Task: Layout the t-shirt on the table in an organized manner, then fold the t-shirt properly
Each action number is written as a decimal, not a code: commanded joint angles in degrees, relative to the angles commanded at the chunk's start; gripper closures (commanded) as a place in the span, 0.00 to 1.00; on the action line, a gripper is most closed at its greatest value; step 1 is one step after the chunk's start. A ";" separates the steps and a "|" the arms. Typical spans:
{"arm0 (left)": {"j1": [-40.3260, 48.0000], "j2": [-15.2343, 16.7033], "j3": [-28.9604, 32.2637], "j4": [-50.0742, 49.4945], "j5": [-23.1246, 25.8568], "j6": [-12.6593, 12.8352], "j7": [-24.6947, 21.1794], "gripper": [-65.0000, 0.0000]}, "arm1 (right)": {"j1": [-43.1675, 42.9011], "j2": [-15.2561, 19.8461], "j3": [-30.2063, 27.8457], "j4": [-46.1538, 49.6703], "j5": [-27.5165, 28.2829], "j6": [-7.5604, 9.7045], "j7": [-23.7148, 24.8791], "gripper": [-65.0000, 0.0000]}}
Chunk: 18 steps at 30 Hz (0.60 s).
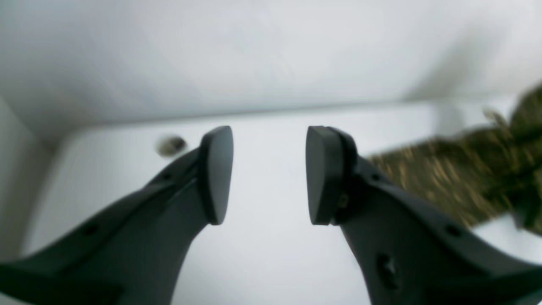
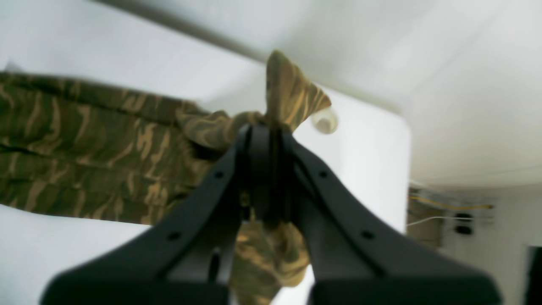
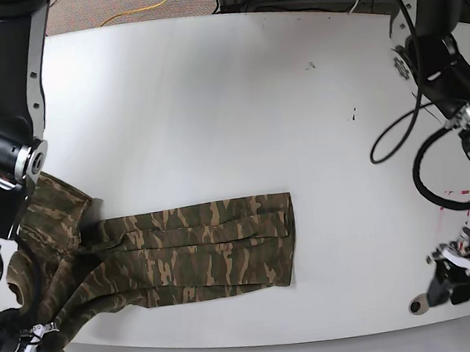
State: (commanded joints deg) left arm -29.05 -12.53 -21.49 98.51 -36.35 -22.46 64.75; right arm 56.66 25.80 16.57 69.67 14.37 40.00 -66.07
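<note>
Since the t-shirt is limp, the right gripper, jaws clamped on a corner, suits; left gripper gapes empty.

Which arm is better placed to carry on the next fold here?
The right one, probably. The right gripper is shut on a bunched end of the t-shirt at the table edge. The left gripper hangs open over bare tabletop, well clear of the cloth.
</note>
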 joint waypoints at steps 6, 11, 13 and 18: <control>8.70 5.89 1.32 -1.76 5.10 5.36 -2.46 0.42 | -4.04 -0.26 0.09 1.41 0.00 0.00 0.00 0.98; 12.40 8.62 4.48 -6.95 10.73 7.74 -7.56 0.42 | -6.86 -1.32 0.18 3.60 0.00 0.00 0.00 0.98; 12.75 9.67 5.19 -10.11 12.04 7.74 -9.32 0.42 | -7.65 -1.85 0.18 4.40 0.00 0.00 0.00 0.98; 12.40 11.87 7.47 -20.40 14.77 8.88 -14.24 0.42 | -10.11 -2.37 0.18 6.86 0.00 0.00 0.00 0.98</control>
State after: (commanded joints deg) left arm -16.66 -0.66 -14.02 78.11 -21.58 -13.58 50.51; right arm 46.55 23.43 16.75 76.53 14.37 40.00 -66.07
